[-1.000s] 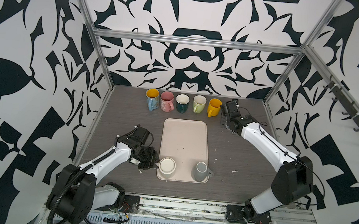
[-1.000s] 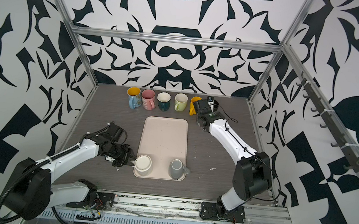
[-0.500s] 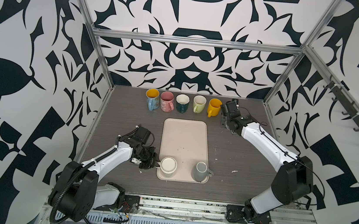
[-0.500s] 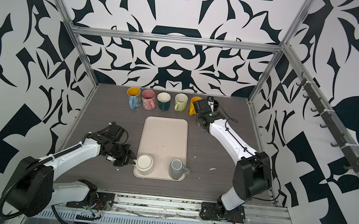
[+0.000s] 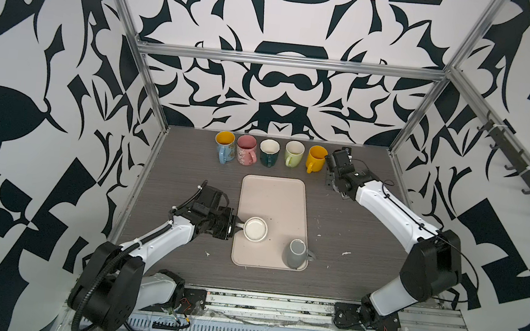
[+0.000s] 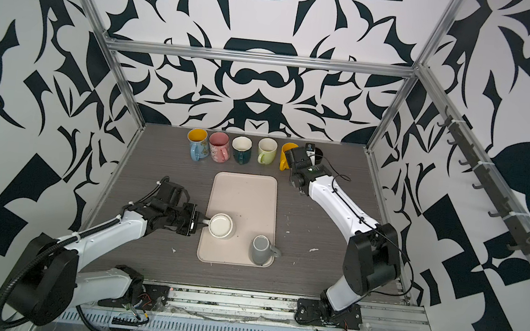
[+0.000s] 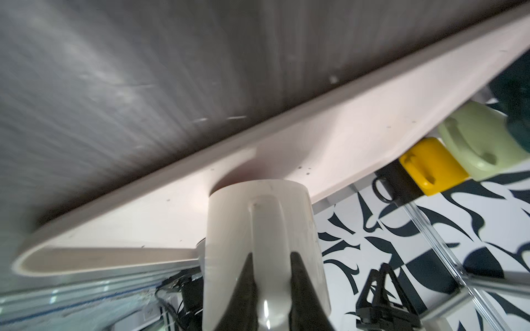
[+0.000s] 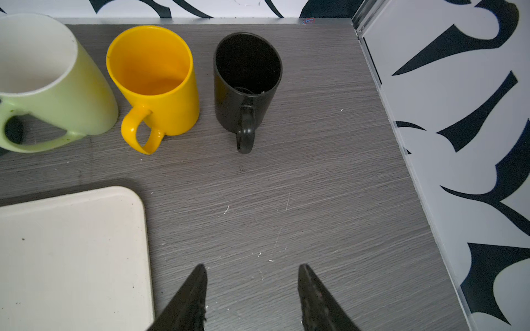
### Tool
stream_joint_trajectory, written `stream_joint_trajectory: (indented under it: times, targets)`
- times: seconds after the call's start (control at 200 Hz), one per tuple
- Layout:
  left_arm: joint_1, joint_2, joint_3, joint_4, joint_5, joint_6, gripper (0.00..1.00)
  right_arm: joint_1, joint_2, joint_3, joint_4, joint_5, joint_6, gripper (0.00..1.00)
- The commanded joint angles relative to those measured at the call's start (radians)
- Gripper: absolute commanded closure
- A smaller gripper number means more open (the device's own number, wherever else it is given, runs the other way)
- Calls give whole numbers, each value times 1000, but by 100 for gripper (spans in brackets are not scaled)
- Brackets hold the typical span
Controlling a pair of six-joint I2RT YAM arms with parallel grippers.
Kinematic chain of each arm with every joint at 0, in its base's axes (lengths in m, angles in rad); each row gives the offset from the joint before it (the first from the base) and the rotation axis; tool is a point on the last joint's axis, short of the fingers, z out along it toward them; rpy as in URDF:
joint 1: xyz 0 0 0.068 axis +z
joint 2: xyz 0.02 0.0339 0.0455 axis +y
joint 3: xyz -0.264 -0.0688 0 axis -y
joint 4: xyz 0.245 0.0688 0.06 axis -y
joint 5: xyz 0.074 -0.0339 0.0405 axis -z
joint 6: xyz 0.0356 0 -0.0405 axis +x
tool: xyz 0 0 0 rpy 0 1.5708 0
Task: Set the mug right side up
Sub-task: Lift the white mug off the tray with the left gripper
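Observation:
A cream mug (image 5: 255, 228) (image 6: 221, 225) is moving toward the back over the left of the pale tray (image 5: 274, 191), and from above it shows a flat pale disc inside a ring. Its handle (image 7: 266, 229) points left. My left gripper (image 5: 235, 226) (image 7: 271, 255) is shut on that handle, one black finger on each side. A grey mug (image 5: 296, 253) (image 6: 261, 250) stands at the tray's front right with its closed end up. My right gripper (image 8: 252, 266) hangs open over bare table at the back right, short of a black mug (image 8: 246, 83), with nothing between its fingers.
Upright mugs line the back: blue (image 5: 224, 148), pink (image 5: 246, 150), dark green (image 5: 269, 153), light green (image 5: 293, 154), yellow (image 5: 316, 159), and the black one (image 6: 318, 153) beside the right arm. Metal frame posts and patterned walls close in the table.
My left gripper has closed onto the cream mug's handle and moved the mug toward the back and a little right. The right arm and the other mugs have not moved.

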Motion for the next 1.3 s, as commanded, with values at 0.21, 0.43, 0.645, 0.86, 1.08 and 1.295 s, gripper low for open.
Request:
stream_joint_trajectory:
  times: [0.21, 0.43, 0.645, 0.86, 1.08, 1.295]
  targets:
    - [1, -56, 90, 238, -77, 230, 100, 3, -111, 17, -12, -31, 32, 49]
    - [-13, -91, 178, 176, -200, 557, 100, 5, -131, 38, -41, -99, 32, 54]
    - [-76, -238, 216, 107, -416, 919, 100, 11, -155, 53, -59, -180, 41, 57]
    - [-207, -336, 214, 123, -587, 1267, 100, 25, -160, 92, -70, -292, 44, 62]
    - [-415, -342, 203, 205, -886, 1628, 100, 29, -153, 148, -87, -466, 46, 63]
    - [-548, -291, 167, 425, -1138, 1922, 100, 29, -164, 177, -87, -601, 65, 63]
